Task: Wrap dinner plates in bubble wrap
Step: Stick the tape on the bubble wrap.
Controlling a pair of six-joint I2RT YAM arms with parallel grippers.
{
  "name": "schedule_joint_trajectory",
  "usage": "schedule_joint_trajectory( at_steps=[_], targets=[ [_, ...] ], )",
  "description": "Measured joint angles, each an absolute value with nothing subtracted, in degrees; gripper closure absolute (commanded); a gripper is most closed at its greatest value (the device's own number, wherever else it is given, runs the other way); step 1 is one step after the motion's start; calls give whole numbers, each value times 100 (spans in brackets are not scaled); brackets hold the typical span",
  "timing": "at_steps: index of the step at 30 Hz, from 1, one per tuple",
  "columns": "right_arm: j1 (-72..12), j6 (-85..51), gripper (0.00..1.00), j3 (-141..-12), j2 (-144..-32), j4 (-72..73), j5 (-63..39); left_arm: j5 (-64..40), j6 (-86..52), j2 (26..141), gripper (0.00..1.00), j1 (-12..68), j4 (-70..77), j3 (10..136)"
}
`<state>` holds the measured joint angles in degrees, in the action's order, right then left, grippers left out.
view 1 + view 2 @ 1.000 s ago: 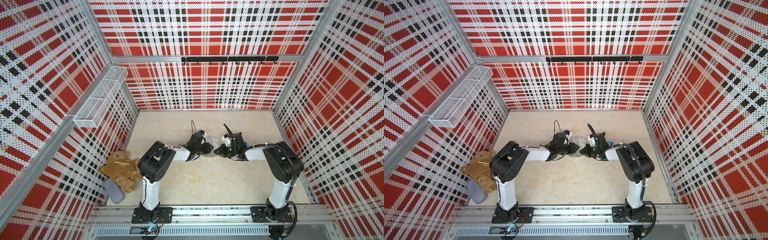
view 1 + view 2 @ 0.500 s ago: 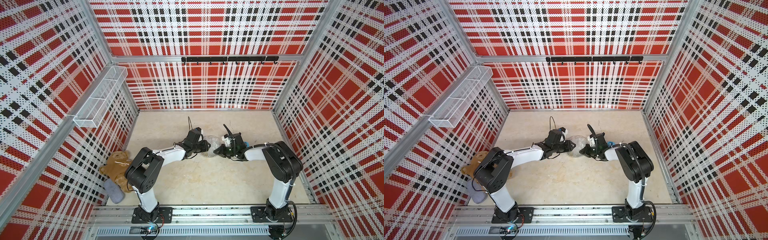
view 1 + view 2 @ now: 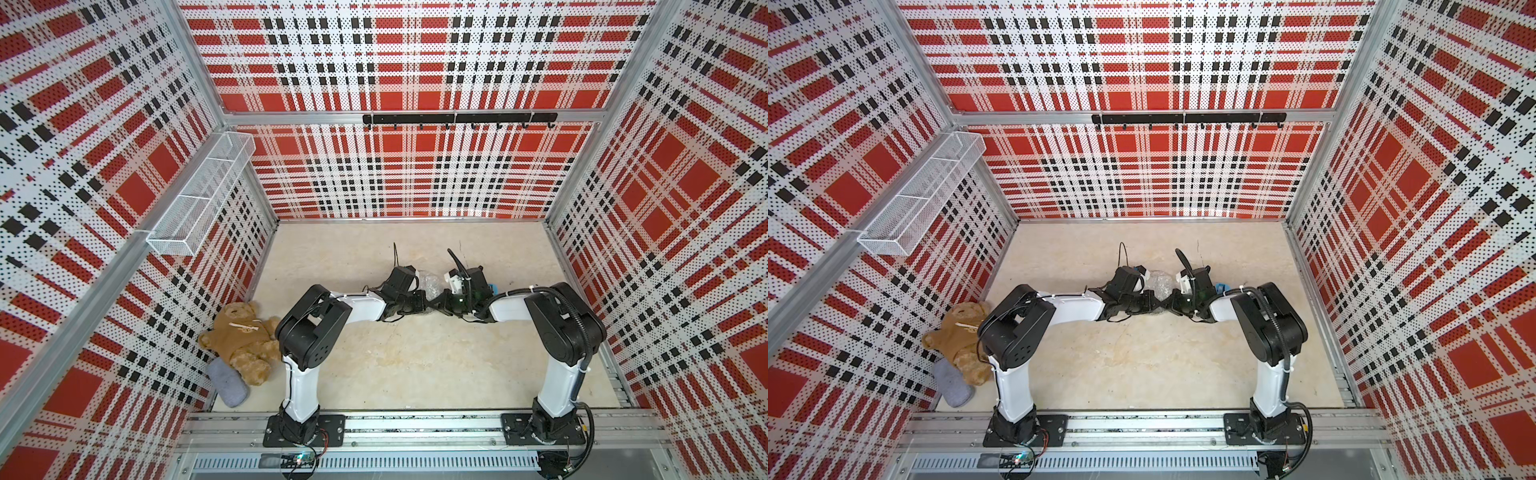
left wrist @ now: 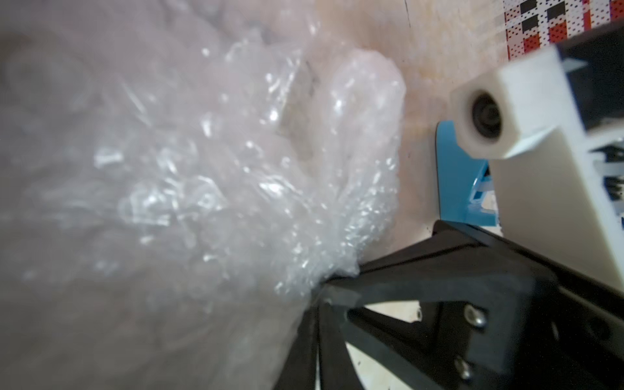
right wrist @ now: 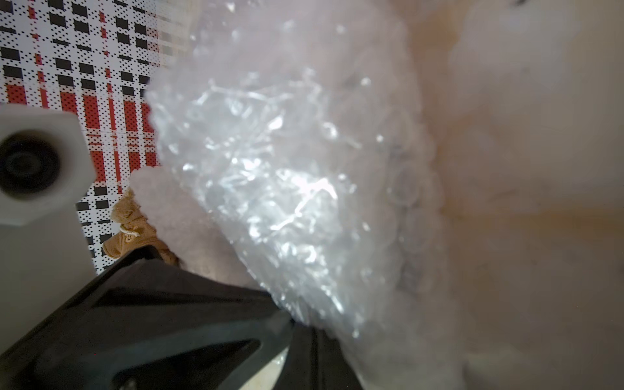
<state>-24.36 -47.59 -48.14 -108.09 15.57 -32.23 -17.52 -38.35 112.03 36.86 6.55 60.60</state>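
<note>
Seeing bubble wrap (image 3: 428,284) bunched into a clear, crinkly wad on the desk (image 3: 415,365), near the middle and toward the back wall, in both top views. Reaching in at it from both sides with the two arms, wrists almost meeting at the wad's near edge.

Pinching a gathered edge of the wrap (image 4: 236,169) with the right jaws, pressed together on the plastic, plain in the left wrist view. Holding the left jaws pressed together too, tips biting into the lower edge of the wrap (image 5: 287,185) in the right wrist view. Keeping the wad touching the desk, not lifted clear.

Not telling a plate inside the wad: too blurred and glossy.

Noting a blue tape dispenser (image 3: 492,287) on the desk just beside the right wrist, apart from the wrap. Noting a brown teddy bear (image 3: 245,336) lying by the left wall, well apart from the wrap, with a grey cloth (image 3: 228,384) touching its legs. Spotting a white wire basket (image 3: 199,195) hanging on the left wall and a black hook rail (image 3: 457,119) on the back wall.
</note>
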Motion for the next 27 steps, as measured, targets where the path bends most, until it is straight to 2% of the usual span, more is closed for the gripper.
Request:
schedule_joint_trajectory(
  at_steps=[11, 20, 23, 27],
  targets=[
    [-2414, -4764, 93, -4770, -10805, 1699, -3194, -1852, -3959, 11373, 86, 3636, 906, 6222],
    [-2414, -4762, 92, -4772, -10805, 1693, -3214, -1870, -3953, 11520, 88, 3640, 956, 6519],
    [-2414, -4764, 87, -4772, -10787, 1684, -3227, -1809, -3964, 11782, 89, 3640, 1002, 6624],
    [-2416, -4788, 72, -4772, -10621, 1509, -3210, -1761, -3962, 11815, 88, 3647, 1072, 6659]
  ],
)
